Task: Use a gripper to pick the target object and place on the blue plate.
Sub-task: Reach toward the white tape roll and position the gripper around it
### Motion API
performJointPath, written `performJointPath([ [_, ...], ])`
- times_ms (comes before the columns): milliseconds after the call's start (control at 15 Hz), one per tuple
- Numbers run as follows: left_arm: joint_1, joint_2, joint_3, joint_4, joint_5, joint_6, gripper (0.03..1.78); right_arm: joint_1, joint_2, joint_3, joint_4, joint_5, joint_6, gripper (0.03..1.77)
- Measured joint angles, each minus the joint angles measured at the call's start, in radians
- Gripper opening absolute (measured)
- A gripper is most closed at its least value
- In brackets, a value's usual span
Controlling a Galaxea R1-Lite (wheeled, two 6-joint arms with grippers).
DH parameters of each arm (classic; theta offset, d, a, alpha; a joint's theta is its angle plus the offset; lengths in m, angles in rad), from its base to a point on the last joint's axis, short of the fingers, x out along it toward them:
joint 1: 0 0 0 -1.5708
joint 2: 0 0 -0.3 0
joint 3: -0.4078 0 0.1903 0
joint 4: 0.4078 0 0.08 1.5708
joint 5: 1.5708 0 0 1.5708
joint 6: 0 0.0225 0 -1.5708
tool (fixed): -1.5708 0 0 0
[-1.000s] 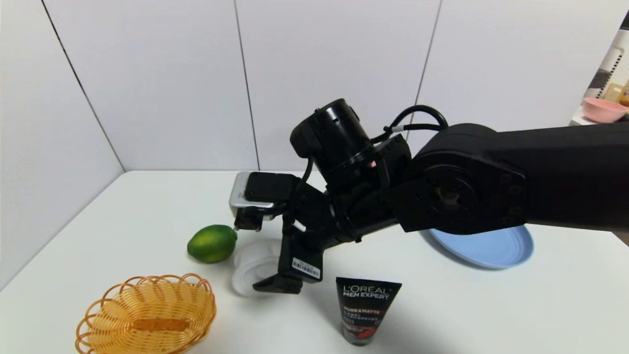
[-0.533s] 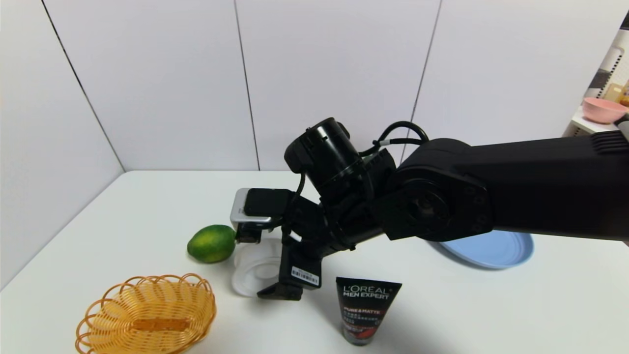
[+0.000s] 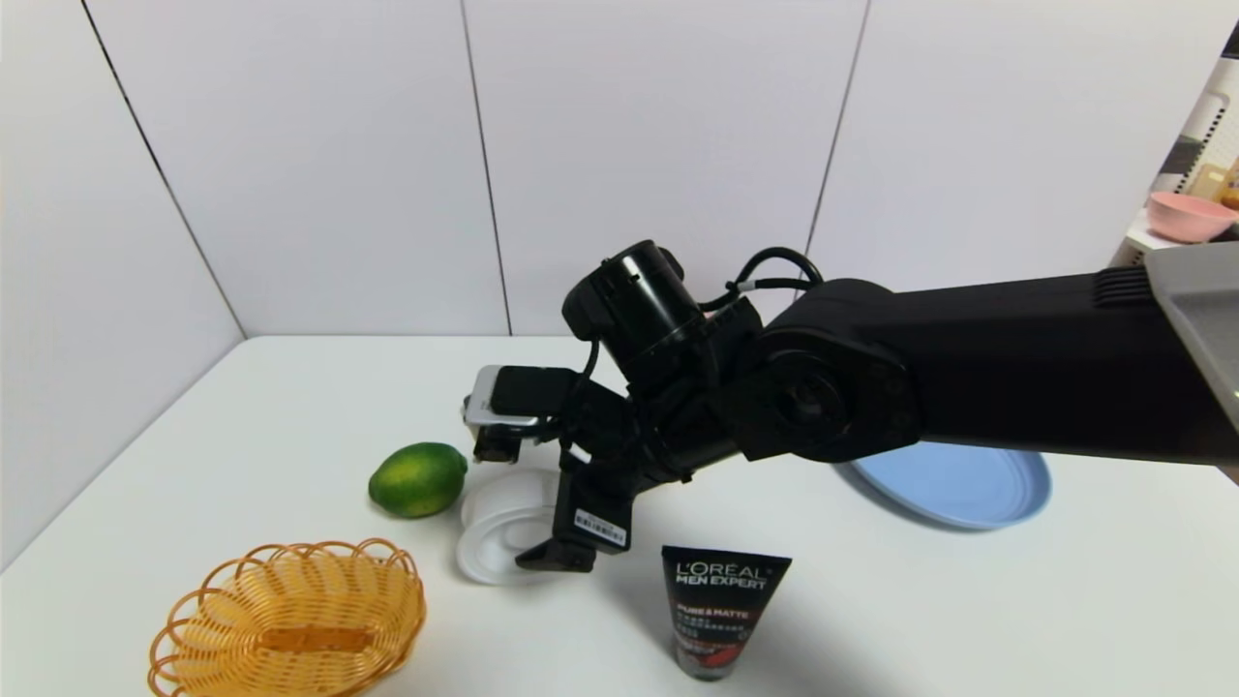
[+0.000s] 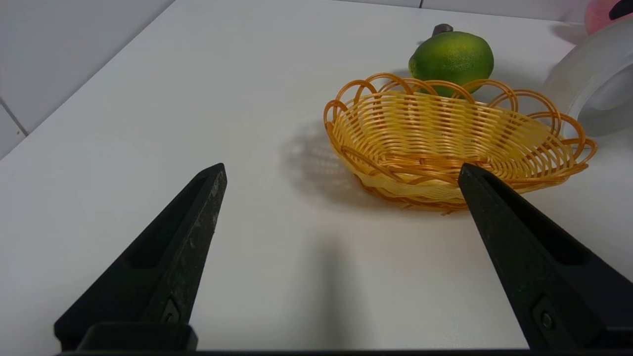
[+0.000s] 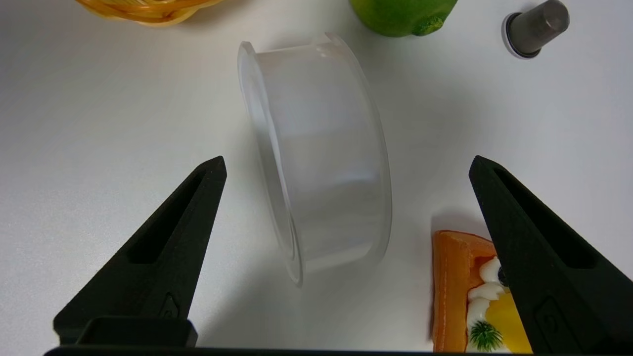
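The target object [image 3: 503,528], a translucent-white flanged tub, lies tipped on its side on the white table beside a lime. My right gripper [image 3: 530,511] hangs over it, reaching in from the right. In the right wrist view the tub [image 5: 316,153] sits between and just beyond the spread tips of the right gripper [image 5: 346,165], which is open and apart from it. The blue plate [image 3: 968,484] lies at the table's right, partly behind the arm. My left gripper [image 4: 341,168] is open over bare table near the basket and does not show in the head view.
A lime [image 3: 418,478] lies just left of the tub. An orange wicker basket [image 3: 290,620] stands front left, a black L'Oreal tube [image 3: 724,610] front centre. A toy cake slice [image 5: 470,291] and a small grey cylinder [image 5: 536,27] lie near the tub. A pink bowl [image 3: 1186,215] sits on a far-right shelf.
My right arm has come down and its elbow has swung left, bringing the open gripper lower around the tub. The tub, lime and basket have not moved.
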Motion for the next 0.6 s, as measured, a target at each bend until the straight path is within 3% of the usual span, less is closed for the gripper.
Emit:
performJointPath([
  [600, 0.0, 0.0, 0.0, 0.0, 0.0, 0.0, 1.69, 0.004, 0.061, -0.069, -0.003, 0.001, 0.014, 1.7],
])
